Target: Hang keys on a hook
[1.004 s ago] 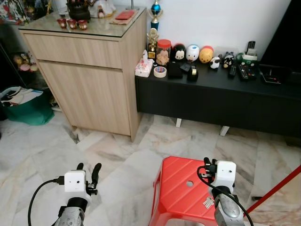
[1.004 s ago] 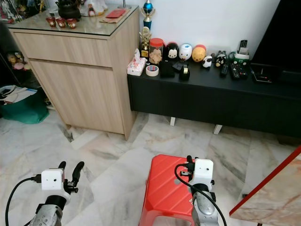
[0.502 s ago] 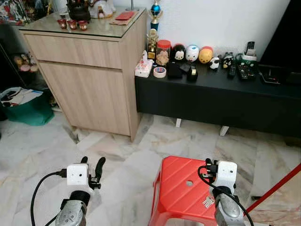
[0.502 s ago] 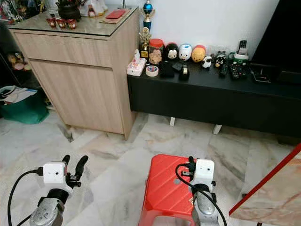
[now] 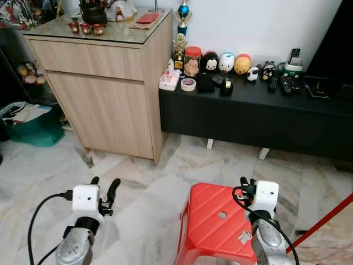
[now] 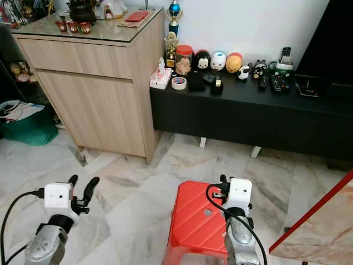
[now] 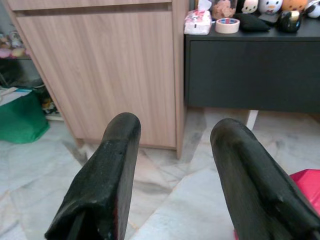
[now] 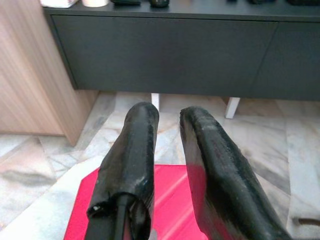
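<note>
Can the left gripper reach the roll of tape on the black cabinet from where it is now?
Probably not yet. The left gripper hangs low over the marble floor, while the roll of tape lies far ahead on the black cabinet. Nothing blocks the way; the robot would likely need to step closer.

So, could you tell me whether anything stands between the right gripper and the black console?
The red stool sits under the right gripper and just ahead; past it, bare floor runs to the console. Keys lie on the stool.
</note>
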